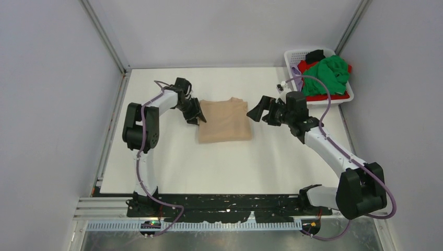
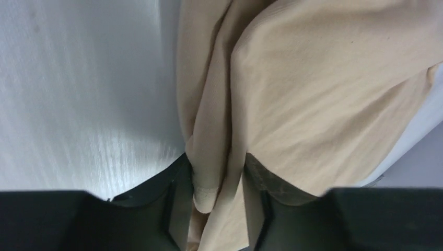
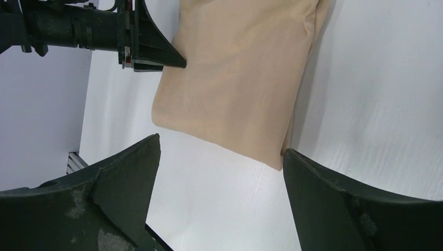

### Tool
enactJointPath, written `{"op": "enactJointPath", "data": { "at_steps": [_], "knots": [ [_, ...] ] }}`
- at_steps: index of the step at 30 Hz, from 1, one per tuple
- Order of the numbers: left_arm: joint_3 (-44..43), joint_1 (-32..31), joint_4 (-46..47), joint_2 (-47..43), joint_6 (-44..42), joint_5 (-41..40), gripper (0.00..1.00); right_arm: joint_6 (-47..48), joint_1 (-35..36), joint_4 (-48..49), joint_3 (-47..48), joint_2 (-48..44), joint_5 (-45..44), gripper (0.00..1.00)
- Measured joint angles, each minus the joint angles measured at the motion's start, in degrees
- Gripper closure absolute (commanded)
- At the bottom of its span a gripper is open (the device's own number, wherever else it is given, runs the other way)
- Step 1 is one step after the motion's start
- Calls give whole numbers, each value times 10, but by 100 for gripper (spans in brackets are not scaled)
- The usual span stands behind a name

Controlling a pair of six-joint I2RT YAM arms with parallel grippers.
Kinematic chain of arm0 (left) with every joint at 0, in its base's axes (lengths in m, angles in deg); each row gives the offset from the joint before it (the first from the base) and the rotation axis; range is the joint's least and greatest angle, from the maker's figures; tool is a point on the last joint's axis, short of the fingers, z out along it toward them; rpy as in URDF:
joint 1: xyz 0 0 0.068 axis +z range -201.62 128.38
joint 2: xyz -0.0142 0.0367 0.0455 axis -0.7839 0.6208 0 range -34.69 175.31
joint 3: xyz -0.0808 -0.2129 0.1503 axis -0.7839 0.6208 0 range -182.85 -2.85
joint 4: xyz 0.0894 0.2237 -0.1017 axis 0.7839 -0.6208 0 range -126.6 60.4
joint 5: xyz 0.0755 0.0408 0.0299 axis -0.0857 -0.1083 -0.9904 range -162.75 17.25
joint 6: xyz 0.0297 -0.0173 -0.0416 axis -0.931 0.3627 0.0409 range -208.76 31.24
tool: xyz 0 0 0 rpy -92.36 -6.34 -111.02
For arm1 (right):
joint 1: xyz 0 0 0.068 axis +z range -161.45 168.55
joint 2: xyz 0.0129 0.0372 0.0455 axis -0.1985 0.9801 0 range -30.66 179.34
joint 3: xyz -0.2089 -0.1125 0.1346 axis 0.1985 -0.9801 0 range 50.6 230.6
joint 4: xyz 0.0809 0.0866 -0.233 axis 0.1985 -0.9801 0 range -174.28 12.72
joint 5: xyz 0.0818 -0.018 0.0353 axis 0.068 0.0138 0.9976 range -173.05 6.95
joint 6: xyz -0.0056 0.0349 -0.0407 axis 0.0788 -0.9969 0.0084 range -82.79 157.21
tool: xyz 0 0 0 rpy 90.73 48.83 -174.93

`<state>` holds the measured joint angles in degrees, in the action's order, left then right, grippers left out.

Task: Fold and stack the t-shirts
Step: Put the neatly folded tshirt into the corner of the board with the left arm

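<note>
- The white table is lying bare of cloth nearest the arm bases, with no folded stack showing on it yet
- The beige t-shirt is lying flat at mid-table, already folded into a rough rectangle, between the two grippers
- The left gripper is sitting at the shirt's left edge; the wrist view is showing its jaws part-way apart with a bunched fold and hem of beige cloth between them, and whether they are truly pinching it cannot be told
- The right gripper is hovering just beside the shirt's right edge, jaws spread wide and holding nothing
- Judged step: taking hold of the beige shirt's left edge to move the folded shirt
- The next move is calling for a firm pinch on the left edge through all layers, then an even drag with the left gripper alone so the layers do not slide
- Farthest off, the white mesh basket is holding the green t-shirt, red t-shirt and black t-shirt, unfolded and waiting
</note>
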<state>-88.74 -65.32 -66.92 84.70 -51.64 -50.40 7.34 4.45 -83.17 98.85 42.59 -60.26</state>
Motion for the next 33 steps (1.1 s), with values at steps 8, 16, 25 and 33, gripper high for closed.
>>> {"op": "enactJointPath", "data": {
  "at_steps": [8, 16, 25, 33],
  "knots": [
    [-91, -20, -71, 23, -37, -70, 100, 17, -9, -26, -7, -42, -18, 5],
    [-204, -10, -113, 28, -126, -248, 100, 54, -20, -60, -7, -54, -90, 5],
    [-401, 78, -129, 130, -198, -348, 100, 88, -35, -67, -7, -52, -181, 5],
    [-461, 171, -99, 176, -253, -350, 100, 103, -50, -68, 5, 5, -228, 5]
  ]
}}
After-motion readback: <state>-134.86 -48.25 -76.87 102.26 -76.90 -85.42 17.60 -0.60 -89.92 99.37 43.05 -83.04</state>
